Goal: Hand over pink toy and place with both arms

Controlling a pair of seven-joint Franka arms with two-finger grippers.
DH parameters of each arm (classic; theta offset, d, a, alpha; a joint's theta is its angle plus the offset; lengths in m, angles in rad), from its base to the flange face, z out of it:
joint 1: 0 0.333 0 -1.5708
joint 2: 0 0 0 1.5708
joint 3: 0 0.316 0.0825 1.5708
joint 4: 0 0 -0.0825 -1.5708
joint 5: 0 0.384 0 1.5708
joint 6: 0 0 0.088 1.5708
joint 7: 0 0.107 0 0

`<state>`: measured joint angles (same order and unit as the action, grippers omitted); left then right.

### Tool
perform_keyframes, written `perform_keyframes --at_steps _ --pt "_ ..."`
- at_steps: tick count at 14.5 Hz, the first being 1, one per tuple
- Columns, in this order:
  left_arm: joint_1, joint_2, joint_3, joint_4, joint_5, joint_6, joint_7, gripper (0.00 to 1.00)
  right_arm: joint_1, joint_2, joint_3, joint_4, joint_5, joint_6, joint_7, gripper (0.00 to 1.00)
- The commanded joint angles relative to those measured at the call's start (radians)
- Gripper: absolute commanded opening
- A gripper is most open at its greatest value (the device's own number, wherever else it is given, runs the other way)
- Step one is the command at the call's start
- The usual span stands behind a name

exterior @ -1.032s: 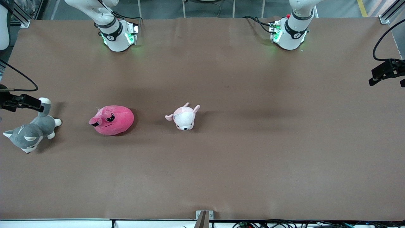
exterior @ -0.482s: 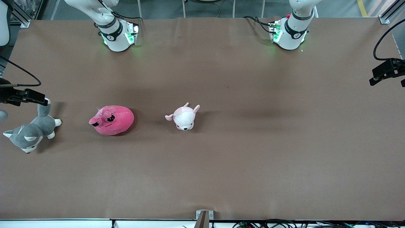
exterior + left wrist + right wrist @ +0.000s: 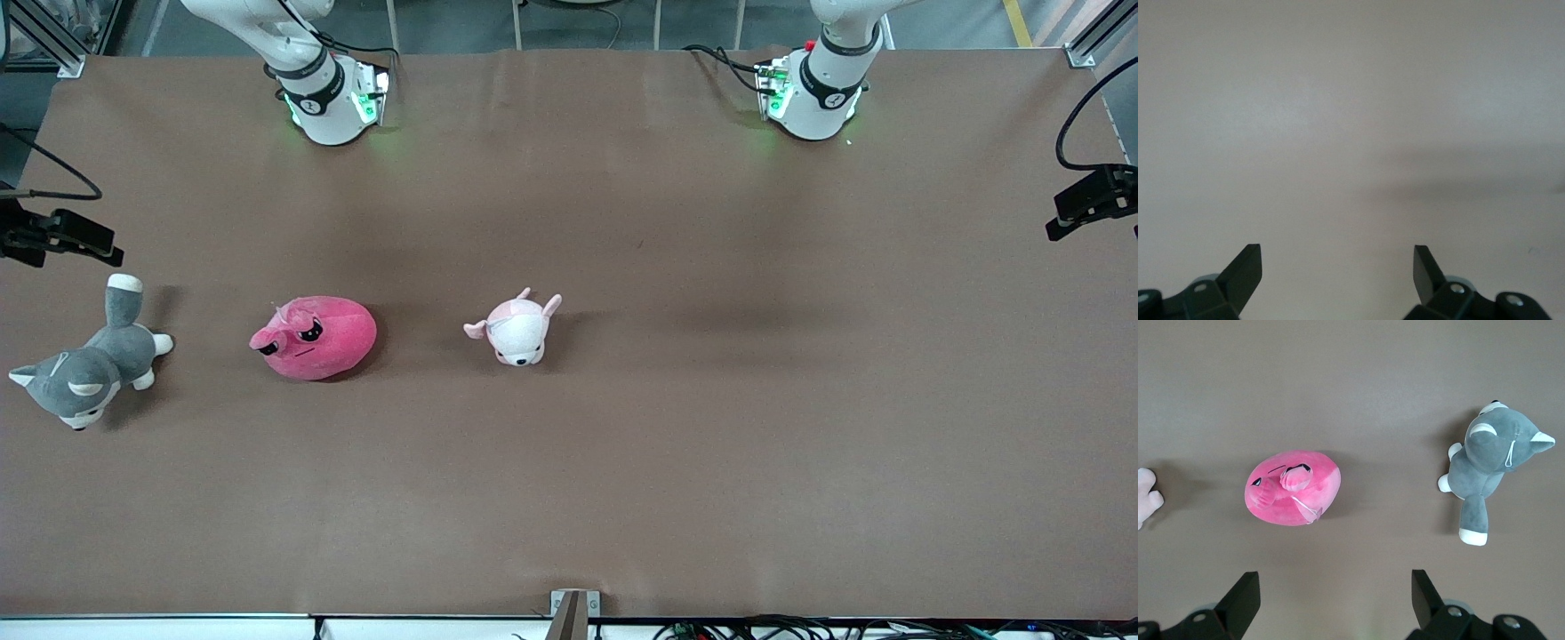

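The pink toy (image 3: 316,337) is a hot-pink blob plush with a grumpy face. It lies on the brown table toward the right arm's end and also shows in the right wrist view (image 3: 1293,488). My right gripper (image 3: 62,238) hangs high over the table's edge at the right arm's end, apart from the toy. It is open and empty in the right wrist view (image 3: 1335,580). My left gripper (image 3: 1089,203) hangs high over the table's edge at the left arm's end. It is open and empty over bare table in the left wrist view (image 3: 1337,253).
A grey-and-white wolf plush (image 3: 89,369) lies at the right arm's end, beside the pink toy, and shows in the right wrist view (image 3: 1488,463). A small pale-pink-and-white animal plush (image 3: 517,327) lies beside the pink toy toward the table's middle.
My right gripper has moved away from the grey plush's tail toward the robots' side of the table. My left gripper has drifted slightly outward. No plush has moved.
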<state>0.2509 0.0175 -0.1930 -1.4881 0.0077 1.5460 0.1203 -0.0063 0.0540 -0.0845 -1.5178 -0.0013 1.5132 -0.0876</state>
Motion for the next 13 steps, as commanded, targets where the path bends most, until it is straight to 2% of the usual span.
perform_keyframes --at_steps 1,3,11,13 --pt "-0.128 0.002 0.124 0.020 0.012 -0.020 -0.002 1.00 -0.003 -0.107 0.000 -0.100 0.017 0.007 -0.007 1.00" --pt "-0.182 0.002 0.176 0.020 0.012 -0.024 -0.002 1.00 -0.001 -0.143 0.000 -0.119 0.017 0.004 -0.007 1.00" --pt "-0.214 0.002 0.187 0.020 0.012 -0.024 -0.005 1.00 -0.001 -0.157 -0.001 -0.116 0.026 0.004 -0.007 1.00" --pt "-0.240 0.001 0.211 0.020 0.012 -0.024 -0.005 1.00 -0.001 -0.157 0.000 -0.114 0.032 -0.001 -0.004 1.00"
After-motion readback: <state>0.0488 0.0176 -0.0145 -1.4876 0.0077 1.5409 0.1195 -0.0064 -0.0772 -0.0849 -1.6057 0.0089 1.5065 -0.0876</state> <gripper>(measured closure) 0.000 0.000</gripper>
